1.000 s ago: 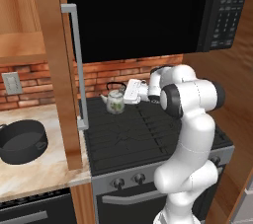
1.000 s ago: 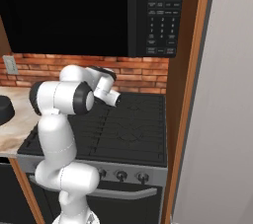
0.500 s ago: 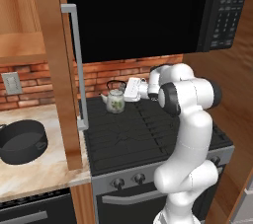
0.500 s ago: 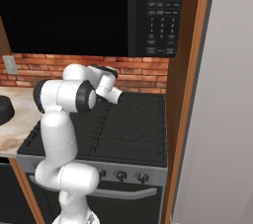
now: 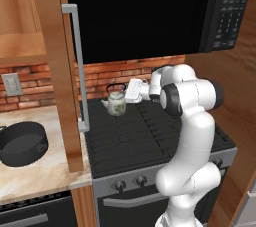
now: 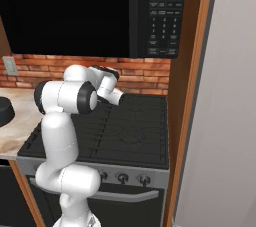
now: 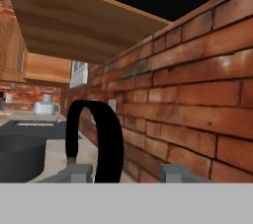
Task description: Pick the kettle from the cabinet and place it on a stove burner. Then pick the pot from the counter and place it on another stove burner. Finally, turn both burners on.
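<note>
Kettle point(image 5: 116, 102) on burner, end effector point(image 5: 127, 92) seemingly parted.

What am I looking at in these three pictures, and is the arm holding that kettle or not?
It's a white robot arm on a driving base in a rendered kitchen. Two cameras ride on the base behind the arm, one to its left and one to its right, both looking over the black cooktop. The third sits on the hand and looks along the gripper.

The kettle stands on a back burner of the cooktop, by the brick wall. In the hand view its black handle arches up between the two fingertips, which stand apart to either side of it, so the jaws look open and the kettle set down rather than gripped. The pot sits on the counter to the left.
</note>
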